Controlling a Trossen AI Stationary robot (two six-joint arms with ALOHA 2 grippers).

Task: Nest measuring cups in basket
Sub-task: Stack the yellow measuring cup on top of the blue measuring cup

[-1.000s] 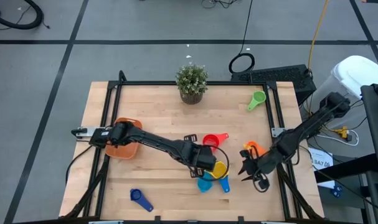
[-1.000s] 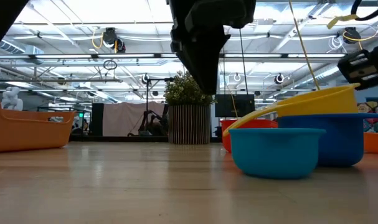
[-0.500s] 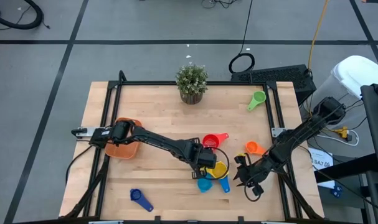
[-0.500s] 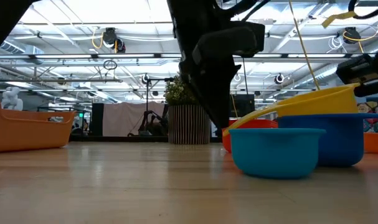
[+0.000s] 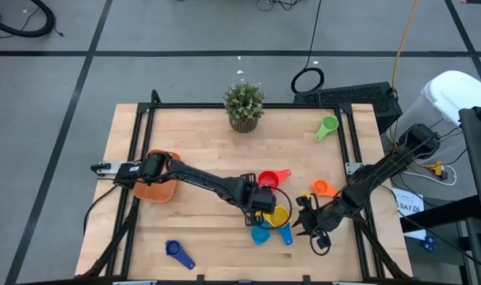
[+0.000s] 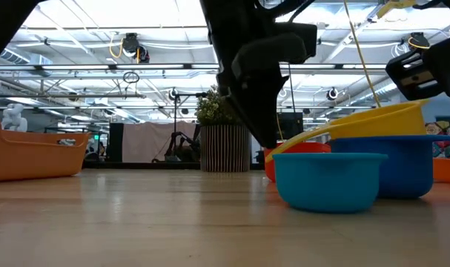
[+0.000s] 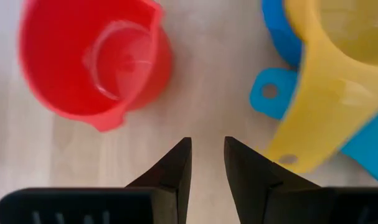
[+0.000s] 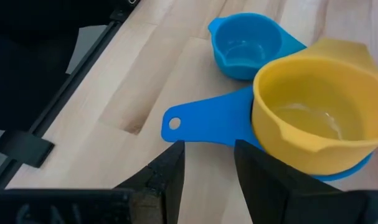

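In the middle of the table, a yellow cup (image 5: 280, 214) sits tilted in a blue cup (image 8: 201, 127), with a light blue cup (image 5: 261, 234) beside them. A red cup (image 7: 95, 59) stands just beyond them. My left gripper (image 7: 207, 158) points down between the red cup and the yellow cup's handle (image 7: 313, 124), narrowly open and holding nothing. My right gripper (image 8: 210, 165) is open, low over the table, right by the free end of the blue cup's handle (image 8: 174, 124). The orange basket (image 5: 157, 188) lies at the table's left, under my left arm.
An orange cup (image 5: 322, 188) lies to the right of the cluster. A green cup (image 5: 327, 127) is at the far right and a dark blue cup (image 5: 178, 252) at the near left. A potted plant (image 5: 244, 105) stands at the far edge.
My left gripper has come down toward the table between the red cup and the yellow cup. My right gripper has moved toward the table's left, closer to the blue cup's handle. No cup has moved.
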